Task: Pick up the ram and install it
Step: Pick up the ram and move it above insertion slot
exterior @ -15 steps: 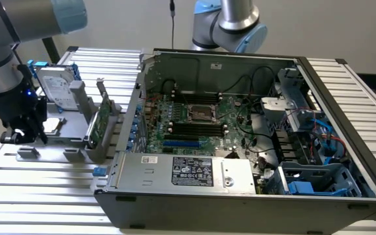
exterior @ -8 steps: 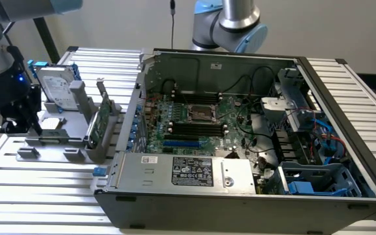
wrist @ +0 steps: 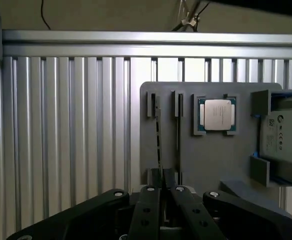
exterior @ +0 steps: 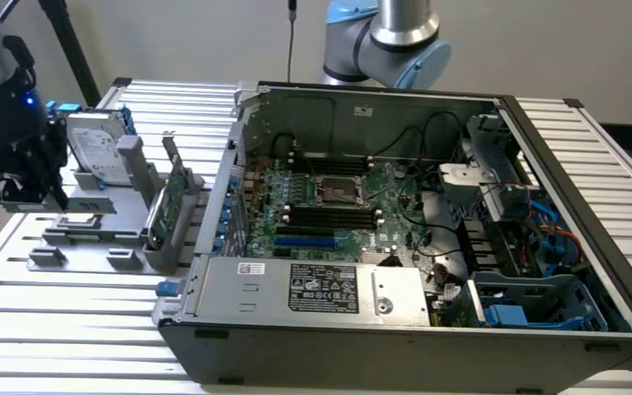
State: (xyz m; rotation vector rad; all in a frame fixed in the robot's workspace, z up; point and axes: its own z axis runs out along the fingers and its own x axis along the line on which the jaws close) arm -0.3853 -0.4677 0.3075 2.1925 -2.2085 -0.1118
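In the wrist view the ram (wrist: pixel 159 145) shows edge-on as a thin dark stick over the grey holder plate (wrist: pixel 211 160). Its near end runs in between my gripper's (wrist: pixel 162 192) two black fingers (wrist: pixel 148 210), which stand close together, shut on it. In the exterior view my gripper (exterior: pixel 29 191) hangs at the exterior view's left, over the near corner of the grey holder (exterior: pixel 85 239), well away from the open computer case (exterior: pixel 404 230). The motherboard (exterior: pixel 338 197) lies inside the case with its long black memory slots (exterior: pixel 332 218) facing up.
On the holder are a silver processor chip (wrist: pixel 217 114), a hard drive with blue rails (exterior: pixel 96 148) and a wider green card (exterior: pixel 168 206) standing upright. Cables, a power supply box (exterior: pixel 316 288) and drive cages fill the case. Everything rests on a ribbed aluminium table (exterior: pixel 63 313).
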